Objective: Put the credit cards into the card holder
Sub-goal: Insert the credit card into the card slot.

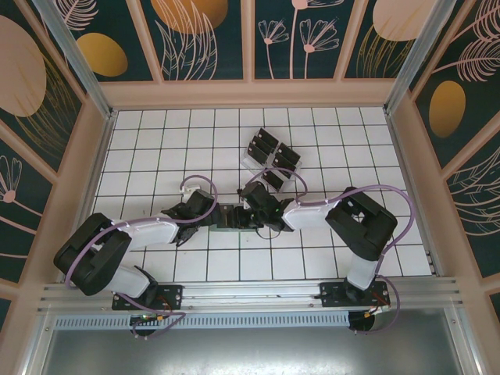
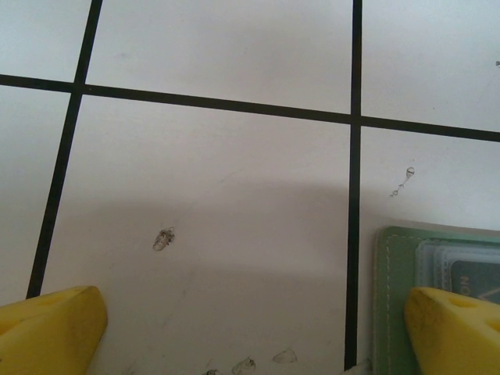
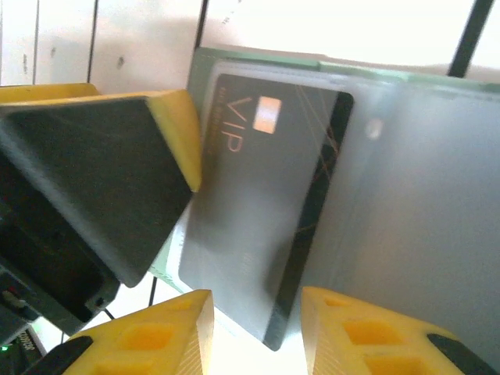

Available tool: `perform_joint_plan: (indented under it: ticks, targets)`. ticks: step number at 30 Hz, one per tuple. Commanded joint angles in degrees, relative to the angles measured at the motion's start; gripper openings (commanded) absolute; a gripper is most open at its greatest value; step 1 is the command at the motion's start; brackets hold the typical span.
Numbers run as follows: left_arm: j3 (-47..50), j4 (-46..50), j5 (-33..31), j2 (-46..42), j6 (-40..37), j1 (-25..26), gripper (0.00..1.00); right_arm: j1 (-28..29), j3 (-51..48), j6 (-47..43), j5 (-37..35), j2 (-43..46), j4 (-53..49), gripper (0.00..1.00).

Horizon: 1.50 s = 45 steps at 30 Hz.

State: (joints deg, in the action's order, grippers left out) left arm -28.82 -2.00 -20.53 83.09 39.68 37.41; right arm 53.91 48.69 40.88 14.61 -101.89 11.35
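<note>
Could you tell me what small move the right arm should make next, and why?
Probably nudge the card deeper into the card holder. Its near end seems to stick out of the clear pocket, between the fingers of the right tool, and the open left tool sits at the holder's edge.

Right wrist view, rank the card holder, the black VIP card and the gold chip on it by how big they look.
Largest to smallest:
1. card holder
2. black VIP card, overlapping the holder, so nearness hardly matters
3. gold chip
</note>
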Motion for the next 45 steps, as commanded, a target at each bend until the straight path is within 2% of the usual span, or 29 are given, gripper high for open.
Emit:
perform_joint_plan:
  ticks: [1, 36, 45]
  targets:
    - [1.63, 0.51, 1.61, 0.59, 1.32, -0.42, 0.98, 0.41, -1.09, 0.68, -1.25, 0.77, -0.16, 0.35]
    - [2.46, 0.07, 2.0, 0.18, 1.7, -0.43, 0.98, 1.5, 4.47, -0.63, 0.77, -3.58, -1.16, 0.34]
    - [1.17, 1.77, 0.77, -1.19, 2.28, -0.48, 0.99, 0.73, 2.8, -1.58, -0.87, 3.54, -2.9, 0.35]
